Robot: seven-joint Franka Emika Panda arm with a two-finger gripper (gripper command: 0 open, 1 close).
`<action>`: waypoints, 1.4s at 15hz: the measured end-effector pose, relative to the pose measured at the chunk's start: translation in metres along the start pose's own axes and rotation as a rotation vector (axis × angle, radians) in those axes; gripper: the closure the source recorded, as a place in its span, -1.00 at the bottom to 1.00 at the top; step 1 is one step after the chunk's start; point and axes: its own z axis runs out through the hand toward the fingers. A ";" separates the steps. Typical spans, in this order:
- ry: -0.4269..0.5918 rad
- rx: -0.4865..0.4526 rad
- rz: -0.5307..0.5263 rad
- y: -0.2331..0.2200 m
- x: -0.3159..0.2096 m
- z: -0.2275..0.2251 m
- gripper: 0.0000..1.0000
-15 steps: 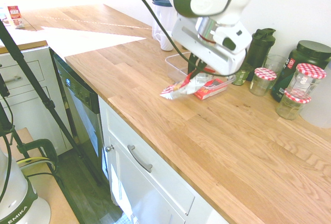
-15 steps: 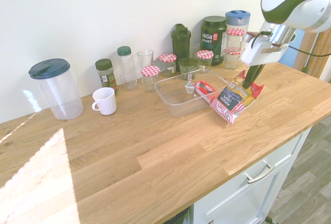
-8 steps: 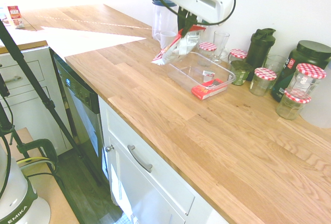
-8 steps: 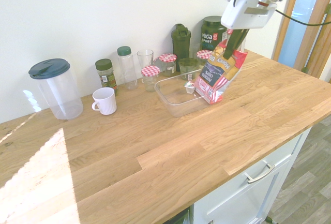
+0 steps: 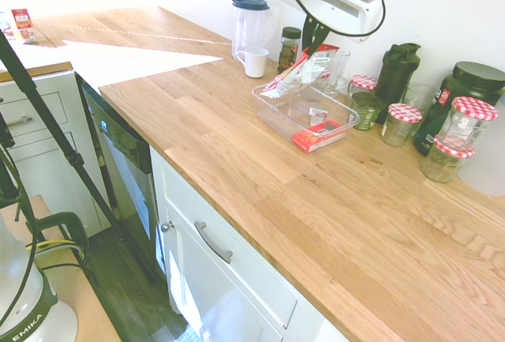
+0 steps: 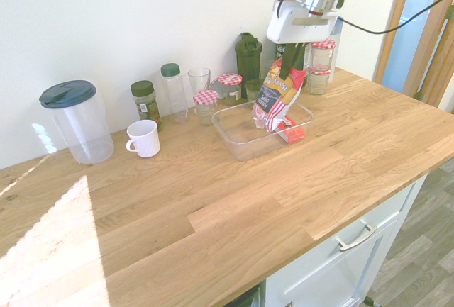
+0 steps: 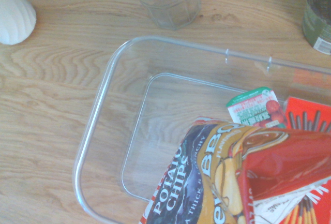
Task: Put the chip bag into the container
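Hanging from the tool (image 6: 289,71), which is clamped on its top edge, the bag (image 6: 275,101) dangles clear above the tub (image 6: 239,149): the carry step. Next it likely needs lowering and release over the bare floor, away from the red packet (image 6: 291,131). Jars (image 6: 207,98) crowd the far rim; the near tabletop (image 6: 234,208) is free.

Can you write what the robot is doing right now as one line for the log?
phase: carrying | gripper: shut on chip bag | bag: hanging above container | container holds: red packet, small cup | release: not yet
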 end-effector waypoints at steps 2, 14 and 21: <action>-0.019 -0.011 0.002 -0.014 0.011 0.020 1.00; -0.054 -0.138 0.083 -0.005 0.056 0.100 -1.00; -0.058 -0.170 0.115 0.025 0.069 0.116 -1.00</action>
